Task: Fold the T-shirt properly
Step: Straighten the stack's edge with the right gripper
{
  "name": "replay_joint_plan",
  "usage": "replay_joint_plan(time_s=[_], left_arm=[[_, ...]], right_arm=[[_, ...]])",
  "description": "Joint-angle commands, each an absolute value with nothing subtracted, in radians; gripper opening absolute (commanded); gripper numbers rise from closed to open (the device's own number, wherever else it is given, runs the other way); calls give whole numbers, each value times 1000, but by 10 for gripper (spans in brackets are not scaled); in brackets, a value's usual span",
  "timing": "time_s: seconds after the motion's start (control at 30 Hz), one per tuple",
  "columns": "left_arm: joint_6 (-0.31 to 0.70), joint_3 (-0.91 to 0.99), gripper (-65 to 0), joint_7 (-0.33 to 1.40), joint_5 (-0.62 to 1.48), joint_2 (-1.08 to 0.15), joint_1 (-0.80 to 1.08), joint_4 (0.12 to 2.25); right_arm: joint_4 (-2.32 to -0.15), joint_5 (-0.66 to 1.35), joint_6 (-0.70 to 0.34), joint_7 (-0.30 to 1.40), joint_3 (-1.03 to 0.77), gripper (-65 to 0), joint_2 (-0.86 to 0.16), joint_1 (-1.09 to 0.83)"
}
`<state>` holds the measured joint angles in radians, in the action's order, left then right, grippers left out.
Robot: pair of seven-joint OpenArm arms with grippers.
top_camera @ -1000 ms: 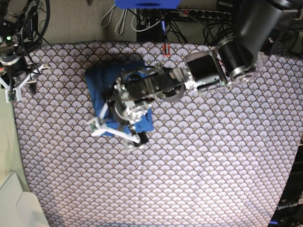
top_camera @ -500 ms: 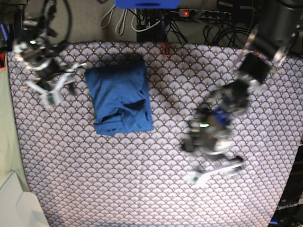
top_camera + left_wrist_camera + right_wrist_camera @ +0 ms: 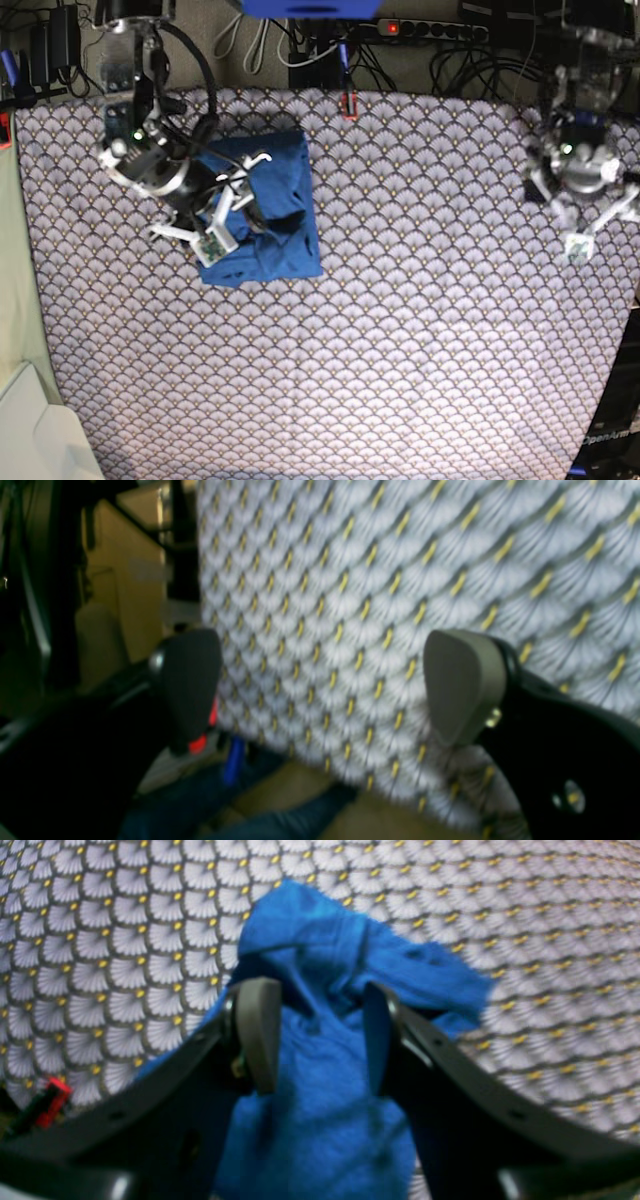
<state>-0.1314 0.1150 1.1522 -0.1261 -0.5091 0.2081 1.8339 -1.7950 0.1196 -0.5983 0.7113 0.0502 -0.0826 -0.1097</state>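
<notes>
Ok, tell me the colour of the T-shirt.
Plain medium blue, no print. The T-shirt shows best in the right wrist view, on the scallop-patterned tablecloth.

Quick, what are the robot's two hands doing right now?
Left gripper: open, holding nothing, over the tablecloth.
Right gripper: fingers partly open above the T-shirt, holding nothing.

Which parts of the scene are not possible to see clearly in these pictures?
- T-shirt, base view: its left part is hidden under the right gripper and arm.
- Left wrist view: the left gripper shows only tablecloth; the shirt is outside the frame.
</notes>
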Motion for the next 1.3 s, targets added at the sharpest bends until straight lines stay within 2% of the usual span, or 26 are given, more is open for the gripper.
replay_joint_plan(time_s=[0.0, 0.27, 0.33, 0.47, 0.53, 0.73, 1.03, 1.1, 1.27], left_arm=[[-136, 147, -22, 1135, -142, -521, 219, 1871], [-136, 249, -22, 1133, -142, -515, 357, 1929], [-136, 249, -22, 1133, -142, -515, 377, 1929], [-136, 249, -22, 1133, -142, -513, 390, 1929], [-136, 249, -22, 1133, -142, -513, 390, 1929], [-136, 248, -22, 1133, -142, -498, 392, 1929], [-136, 239, -22, 1133, -142, -496, 390, 1929], [-136, 239, -22, 1133, -142, -495, 390, 1929], [-128, 239, -21, 1133, -142, -495, 390, 1929]], right_arm=[[-1785, 131, -599, 690, 58, -373, -84, -81], [-1621, 131, -599, 687, 94, -384, -31, 15], [-1583, 130, -599, 685, 101, -428, -28, 39], [-1484, 130, -599, 685, 120, -598, -27, 107], [-1440, 130, -599, 670, 122, -650, -16, 139], [-1316, 128, -599, 610, 122, -625, -7, 217], [-1313, 128, -599, 618, 124, -619, 10, 203], [-1326, 128, -599, 616, 124, -582, 10, 183], [-1475, 128, -599, 611, 120, -390, 8, 107]])
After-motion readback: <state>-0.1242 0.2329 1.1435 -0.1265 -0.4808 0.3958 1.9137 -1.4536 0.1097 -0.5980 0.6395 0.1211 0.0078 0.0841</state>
